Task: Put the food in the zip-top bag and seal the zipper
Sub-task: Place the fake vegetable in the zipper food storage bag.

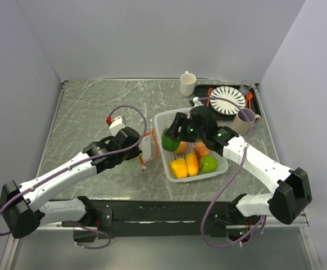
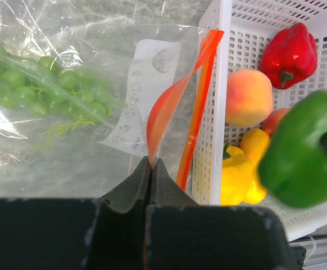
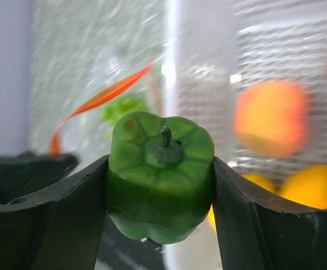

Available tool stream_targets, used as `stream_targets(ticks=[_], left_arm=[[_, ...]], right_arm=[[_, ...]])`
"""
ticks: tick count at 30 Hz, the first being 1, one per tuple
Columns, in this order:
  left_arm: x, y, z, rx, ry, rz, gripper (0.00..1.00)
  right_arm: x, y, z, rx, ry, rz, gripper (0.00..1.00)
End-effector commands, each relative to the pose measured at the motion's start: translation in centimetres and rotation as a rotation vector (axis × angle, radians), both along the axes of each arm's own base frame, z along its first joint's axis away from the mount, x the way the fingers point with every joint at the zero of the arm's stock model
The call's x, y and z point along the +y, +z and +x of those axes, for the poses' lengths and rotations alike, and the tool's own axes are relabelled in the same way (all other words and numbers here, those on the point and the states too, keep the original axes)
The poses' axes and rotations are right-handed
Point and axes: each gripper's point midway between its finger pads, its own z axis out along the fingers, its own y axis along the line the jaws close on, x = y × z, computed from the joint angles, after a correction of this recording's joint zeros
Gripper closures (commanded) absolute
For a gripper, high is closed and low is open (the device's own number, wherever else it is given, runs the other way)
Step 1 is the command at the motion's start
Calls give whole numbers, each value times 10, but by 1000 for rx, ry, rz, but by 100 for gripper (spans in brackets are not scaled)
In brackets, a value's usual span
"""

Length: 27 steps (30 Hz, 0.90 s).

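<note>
My left gripper [image 2: 150,163] is shut on the orange-red zipper [image 2: 169,101] of the clear zip-top bag [image 2: 68,152], holding one side of the mouth up. Green grapes [image 2: 34,84] lie inside the bag. My right gripper [image 3: 159,164] is shut on a green pepper [image 3: 160,185]. It holds the pepper above the basket's left edge, beside the bag's mouth [image 1: 146,147]. More food lies in the white basket [image 1: 162,118]: a yellow pepper [image 1: 178,167], an orange piece [image 1: 192,163], a green apple [image 1: 209,163], a peach [image 2: 248,97] and a red pepper [image 2: 290,53].
At the back right a black tray [image 1: 204,89] carries a striped plate [image 1: 228,100]. A white mug [image 1: 187,84] stands to its left and a brown mug [image 1: 245,121] in front of it. Grey walls enclose the marble-patterned table [image 1: 90,112].
</note>
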Motion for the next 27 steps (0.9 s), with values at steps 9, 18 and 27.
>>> stream_targets(ticks=[9,18,27], left_arm=[[-17,19,5,-34,-16,-109,99],[-5,27,2,-48,18,-110,99],[31,45,-3,-103,138,-94,99]], right_arm=[[105,-10,-21,52,134,223,89],[124,-32,-18,64,177,146,62],[106,5,-18,-5,159,101,11]])
